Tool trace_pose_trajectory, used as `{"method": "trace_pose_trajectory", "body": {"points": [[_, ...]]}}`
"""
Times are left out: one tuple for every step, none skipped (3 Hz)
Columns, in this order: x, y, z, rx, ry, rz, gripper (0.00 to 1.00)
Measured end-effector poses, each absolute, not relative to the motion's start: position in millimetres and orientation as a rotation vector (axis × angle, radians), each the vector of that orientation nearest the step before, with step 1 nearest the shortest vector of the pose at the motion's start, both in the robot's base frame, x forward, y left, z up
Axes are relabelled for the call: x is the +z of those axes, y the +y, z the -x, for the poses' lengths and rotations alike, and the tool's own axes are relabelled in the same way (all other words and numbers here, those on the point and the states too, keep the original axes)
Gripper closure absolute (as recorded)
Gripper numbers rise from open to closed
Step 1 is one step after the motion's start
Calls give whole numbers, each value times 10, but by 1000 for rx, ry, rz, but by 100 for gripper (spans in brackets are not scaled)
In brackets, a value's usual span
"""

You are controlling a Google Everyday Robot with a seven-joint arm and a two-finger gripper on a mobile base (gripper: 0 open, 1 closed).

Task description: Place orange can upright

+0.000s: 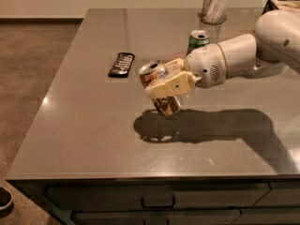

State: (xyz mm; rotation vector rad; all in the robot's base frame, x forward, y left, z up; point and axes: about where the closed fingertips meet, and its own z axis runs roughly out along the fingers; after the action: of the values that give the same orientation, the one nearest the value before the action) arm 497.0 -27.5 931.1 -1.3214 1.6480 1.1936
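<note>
The orange can is held in my gripper, above the grey table. Its silver top with the opening faces up and to the left, so it is tilted, nearly upright. The cream fingers are shut around its body, which hides most of the label. The can's lower end shows below the fingers, clear of the table, with a dark shadow underneath. My white arm reaches in from the right.
A green-and-white can stands upright behind the gripper. A dark flat snack bar lies to the left. A metal cup stands at the far edge, and a box corner shows at the far right. Drawers run below the table's front edge.
</note>
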Motion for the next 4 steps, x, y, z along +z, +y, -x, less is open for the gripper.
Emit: {"method": "trace_pose_trajectory", "body": {"points": [[9304, -368, -5014, 1170, 1602, 1196, 100], [9276, -444, -5067, 1141, 1562, 1105, 100], [9245, -495, -5118, 1117, 1516, 1033, 100], [9224, -514, -5162, 1093, 1478, 993, 100]]}}
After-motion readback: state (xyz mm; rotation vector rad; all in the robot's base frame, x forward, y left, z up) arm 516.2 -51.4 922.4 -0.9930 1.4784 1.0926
